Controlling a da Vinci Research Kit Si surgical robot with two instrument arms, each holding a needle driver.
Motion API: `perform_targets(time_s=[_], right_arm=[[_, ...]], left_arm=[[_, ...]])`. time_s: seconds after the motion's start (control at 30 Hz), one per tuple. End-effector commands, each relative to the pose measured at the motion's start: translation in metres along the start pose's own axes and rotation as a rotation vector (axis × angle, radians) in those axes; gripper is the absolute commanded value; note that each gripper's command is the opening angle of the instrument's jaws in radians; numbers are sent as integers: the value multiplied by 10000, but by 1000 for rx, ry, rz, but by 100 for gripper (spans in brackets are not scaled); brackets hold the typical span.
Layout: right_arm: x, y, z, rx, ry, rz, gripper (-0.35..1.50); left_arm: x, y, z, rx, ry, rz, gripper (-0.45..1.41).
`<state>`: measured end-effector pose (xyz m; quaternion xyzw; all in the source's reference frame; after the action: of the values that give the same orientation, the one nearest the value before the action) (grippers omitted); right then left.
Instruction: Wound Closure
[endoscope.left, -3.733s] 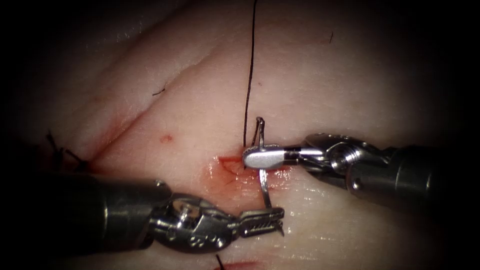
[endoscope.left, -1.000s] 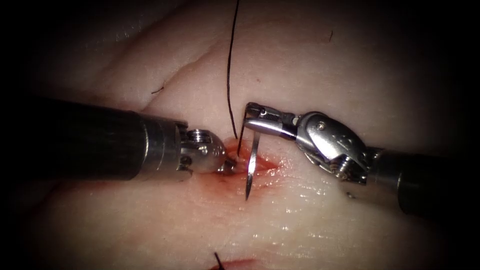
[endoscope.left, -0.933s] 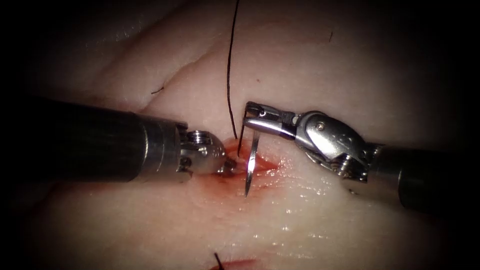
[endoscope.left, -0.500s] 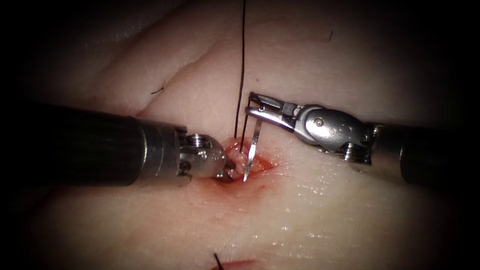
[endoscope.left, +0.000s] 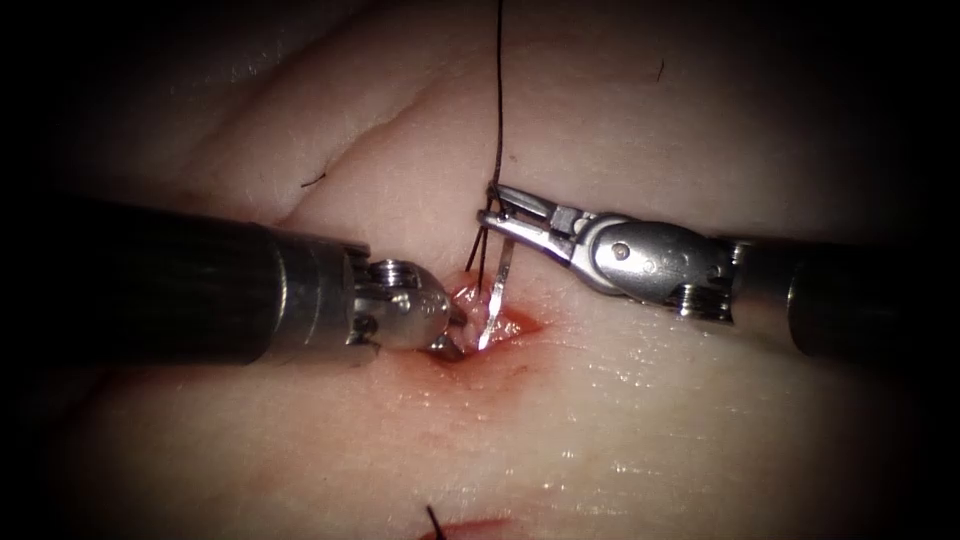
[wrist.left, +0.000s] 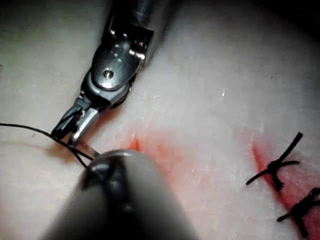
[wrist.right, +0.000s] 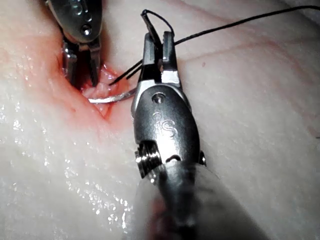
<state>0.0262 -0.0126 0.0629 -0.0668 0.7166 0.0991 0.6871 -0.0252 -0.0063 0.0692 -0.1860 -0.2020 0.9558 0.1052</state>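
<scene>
The cut (endoscope.left: 512, 326) lies red and wet in the middle of the tissue (endoscope.left: 650, 420). My right tool (endoscope.left: 490, 215) reaches in from the right, jaws shut on the curved needle (endoscope.left: 497, 285) near its rear end. The needle points down, its tip touching the tissue inside the cut at the left lip. Black thread (endoscope.left: 499, 100) rises from the needle's rear out of view. My left tool (endoscope.left: 452, 335) sits at the cut's left edge, jaws parted at the tissue lip. The right wrist view shows the needle (wrist.right: 115, 96) meeting the lip just under the left tool's jaws (wrist.right: 80, 67).
Two tied black stitches (wrist.left: 277, 165) sit on a red stretch of the cut in the left wrist view. A cut thread end (endoscope.left: 435, 520) stands at the near edge, and a short stray piece (endoscope.left: 318, 182) lies by a crease at upper left.
The left tool rose from below the cut to its left lip. The right tool turned and shifted left, bringing the needle tip from the cut's near side to the left lip.
</scene>
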Motion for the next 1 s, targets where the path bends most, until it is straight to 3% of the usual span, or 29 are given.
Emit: perform_targets(time_s=[0.03, 0.53, 0.7, 1.0], right_arm=[[-6, -2, 11, -2, -2, -5, -35], [18, -11, 15, -43, 12, 27, -35], [8, -25, 18, -44, 6, 37, -35], [6, -20, 16, -52, 7, 68, -35]], left_arm=[[5, -3, 4, 9, 8, -1, 46], [0, -4, 6, 21, 26, 4, 41], [-7, -3, 1, 17, 33, -1, 41], [-3, 8, -47, 90, 118, -40, 19]])
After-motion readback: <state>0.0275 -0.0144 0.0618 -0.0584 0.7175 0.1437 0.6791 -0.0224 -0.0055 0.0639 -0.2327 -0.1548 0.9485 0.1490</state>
